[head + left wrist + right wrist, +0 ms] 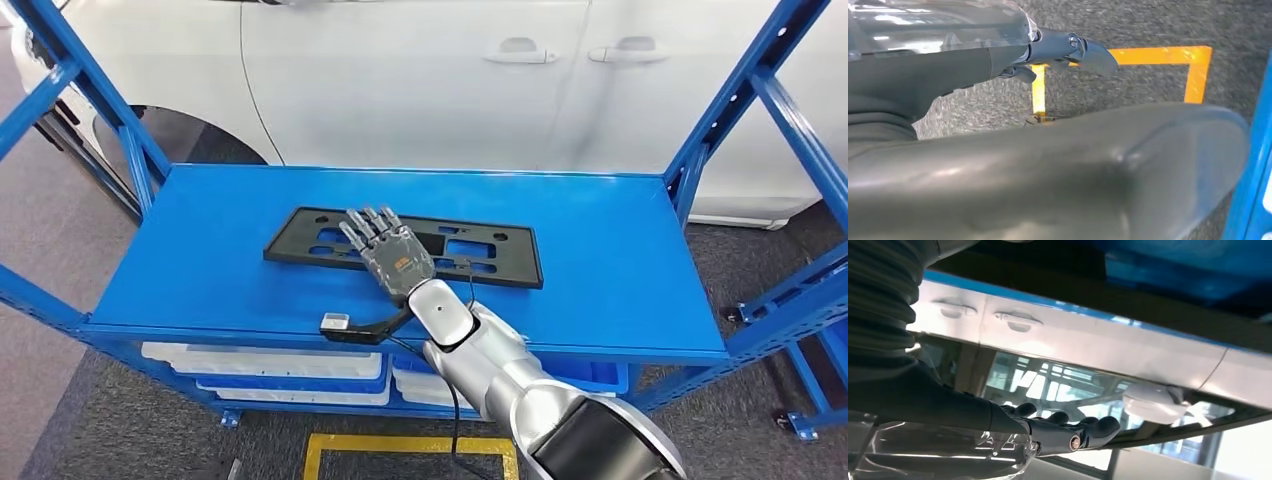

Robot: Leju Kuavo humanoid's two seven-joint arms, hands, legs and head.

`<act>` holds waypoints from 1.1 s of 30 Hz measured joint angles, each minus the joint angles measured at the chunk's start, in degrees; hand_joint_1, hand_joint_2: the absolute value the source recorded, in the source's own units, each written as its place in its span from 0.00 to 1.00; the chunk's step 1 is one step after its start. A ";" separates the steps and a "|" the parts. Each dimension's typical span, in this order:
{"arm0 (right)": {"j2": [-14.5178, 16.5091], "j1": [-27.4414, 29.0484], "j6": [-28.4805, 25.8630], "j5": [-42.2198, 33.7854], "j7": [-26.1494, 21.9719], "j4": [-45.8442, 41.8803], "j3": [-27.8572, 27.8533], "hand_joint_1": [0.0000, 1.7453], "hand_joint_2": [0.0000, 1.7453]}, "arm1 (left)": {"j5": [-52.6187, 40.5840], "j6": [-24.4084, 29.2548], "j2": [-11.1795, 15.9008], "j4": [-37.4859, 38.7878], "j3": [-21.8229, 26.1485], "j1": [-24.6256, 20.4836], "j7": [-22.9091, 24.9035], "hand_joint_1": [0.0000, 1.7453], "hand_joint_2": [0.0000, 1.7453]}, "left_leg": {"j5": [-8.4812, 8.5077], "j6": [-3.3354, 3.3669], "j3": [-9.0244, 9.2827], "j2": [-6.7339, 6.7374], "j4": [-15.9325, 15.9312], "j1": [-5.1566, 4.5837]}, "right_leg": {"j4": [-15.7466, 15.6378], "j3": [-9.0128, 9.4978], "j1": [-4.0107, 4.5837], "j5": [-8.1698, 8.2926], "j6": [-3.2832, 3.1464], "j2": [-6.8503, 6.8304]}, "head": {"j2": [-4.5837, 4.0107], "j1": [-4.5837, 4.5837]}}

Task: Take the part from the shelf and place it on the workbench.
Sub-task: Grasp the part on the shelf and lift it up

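While flat on shelf [620,290], part [300,235] lies lengthwise left-right, under right robot hand [388,250].

- The part [405,243] lay flat on the shelf [620,270], about mid-depth, slightly left of centre.
- The right hand [388,252] was over the part's middle, fingers stretched out toward the back.
- A car [420,80] stood behind the shelf.
- Bins [265,365] sat on the level below.

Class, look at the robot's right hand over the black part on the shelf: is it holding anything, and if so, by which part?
Nothing is held yet. The right hand lies flat, fingers extended, over the middle of the black part on the shelf; no fingers wrap an edge.
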 joint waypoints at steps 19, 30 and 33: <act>-0.91 -2.33 15.50 -3.60 7.26 1.86 7.72 0.00 1.00 | 1.63 -0.84 -0.08 0.02 0.02 0.77 -1.31 0.00 0.00 | 7.56 2.78 0.97 0.02 -8.55 0.02 | 17.17 -6.61 0.08 -8.46 2.65 0.11 | 0.00 0.01; -4.30 -5.16 19.32 -5.74 13.42 2.74 3.15 0.45 1.00 | 1.41 -0.62 -0.10 0.02 -0.07 0.86 -1.40 0.00 0.00 | 3.14 0.44 -1.27 -0.01 -2.19 -0.20 | -0.04 0.61 -0.02 -0.28 0.30 -0.14 | 0.00 0.01; -4.86 -5.21 20.13 -5.84 13.76 3.07 2.53 1.00 1.00 | 1.33 -0.52 -0.09 0.02 -0.09 0.84 -1.40 0.00 0.00 | -0.38 -0.11 -5.94 0.01 7.42 0.05 | -0.01 0.65 0.04 -0.37 0.16 -0.13 | 0.00 0.01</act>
